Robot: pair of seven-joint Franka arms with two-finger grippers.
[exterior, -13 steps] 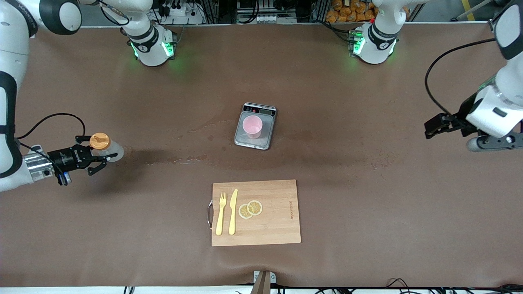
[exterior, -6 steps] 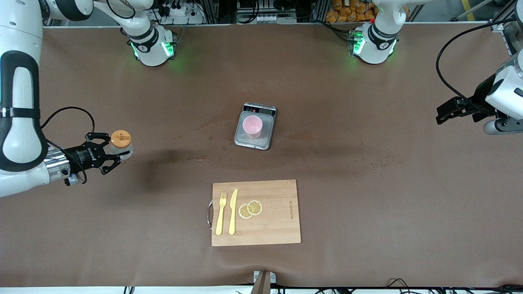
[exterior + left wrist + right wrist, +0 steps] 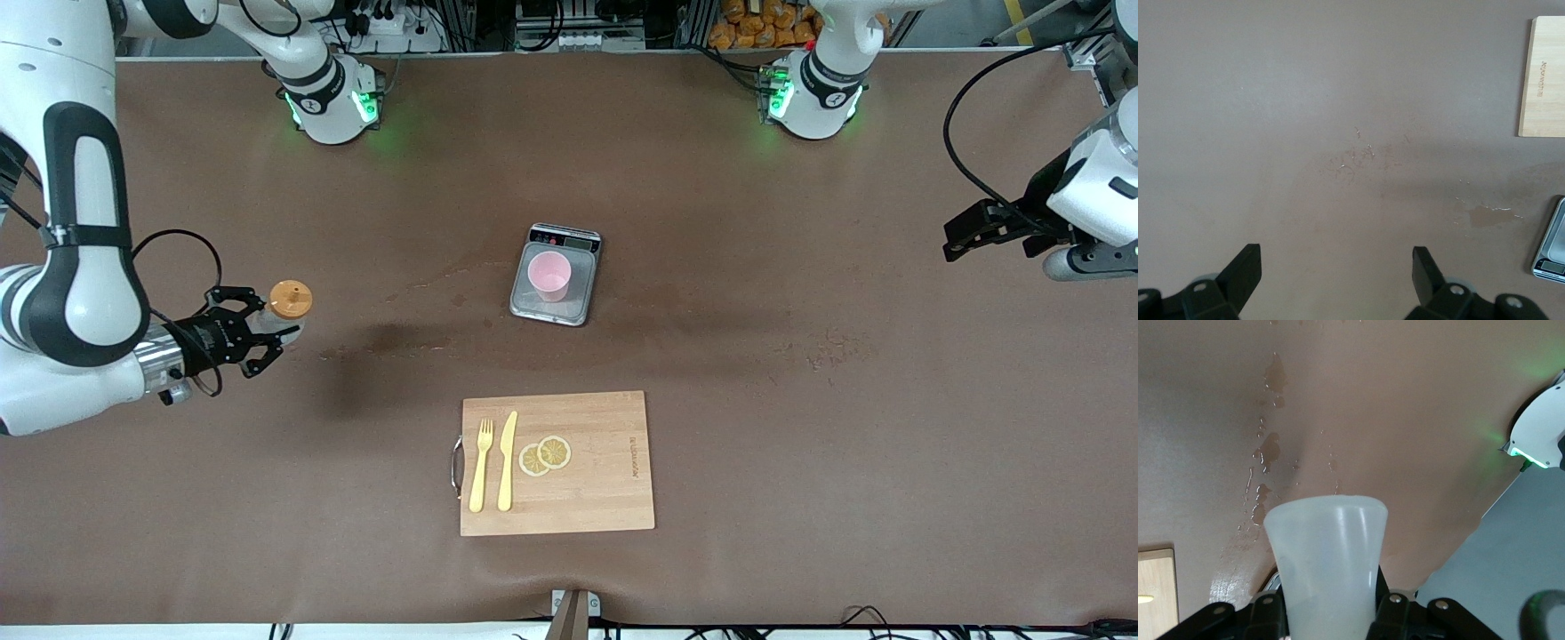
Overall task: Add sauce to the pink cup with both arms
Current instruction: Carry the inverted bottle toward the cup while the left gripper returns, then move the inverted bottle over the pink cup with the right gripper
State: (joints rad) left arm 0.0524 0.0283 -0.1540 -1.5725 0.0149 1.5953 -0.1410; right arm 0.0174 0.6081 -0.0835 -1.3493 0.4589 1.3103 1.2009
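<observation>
My right gripper (image 3: 267, 331) is shut on the sauce bottle (image 3: 283, 307), a translucent whitish squeeze bottle with an orange cap, held above the table at the right arm's end. In the right wrist view the bottle's body (image 3: 1328, 567) fills the space between the fingers. The pink cup (image 3: 548, 274) stands on the grey scale (image 3: 582, 289) at the table's middle. My left gripper (image 3: 965, 233) is open and empty, up over the left arm's end of the table; its fingertips (image 3: 1245, 270) stand wide apart in the left wrist view.
A wooden cutting board (image 3: 605, 480) lies nearer the front camera than the scale, with a yellow fork (image 3: 481, 465), a yellow knife (image 3: 508, 460) and lemon slices (image 3: 544, 455) on it. Wet spots (image 3: 418, 342) mark the table between bottle and scale.
My right gripper has carried the sauce bottle toward the table's middle, closer to the scale. My left gripper has risen and shifted slightly.
</observation>
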